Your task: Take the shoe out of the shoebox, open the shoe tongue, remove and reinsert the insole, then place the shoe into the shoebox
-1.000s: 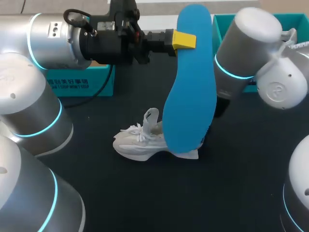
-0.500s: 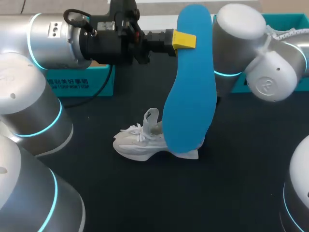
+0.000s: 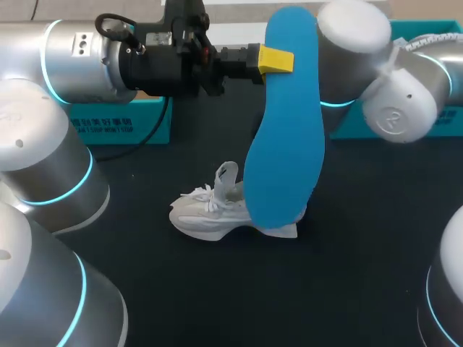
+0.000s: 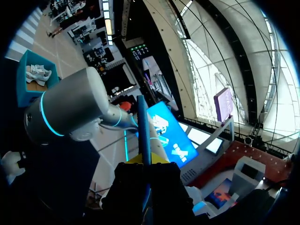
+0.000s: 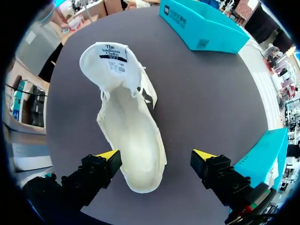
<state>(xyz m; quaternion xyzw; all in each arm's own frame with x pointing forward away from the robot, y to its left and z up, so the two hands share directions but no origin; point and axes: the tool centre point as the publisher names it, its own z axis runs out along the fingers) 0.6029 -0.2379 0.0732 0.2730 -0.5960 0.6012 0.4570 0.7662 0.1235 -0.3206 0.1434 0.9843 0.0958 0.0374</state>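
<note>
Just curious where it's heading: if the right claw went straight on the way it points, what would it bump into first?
Most likely the white shoe on the dark table. The open right claw points down at its near end, though the gap is hard to judge.

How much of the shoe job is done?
About halfway. Done: the shoe is out on the table, its tongue folded open, and the insole is out. In hand: the left gripper holds the blue insole upright by the shoe, while the open right gripper hovers above it. Left: slide the insole back in, then put the shoe in the shoebox.
</note>
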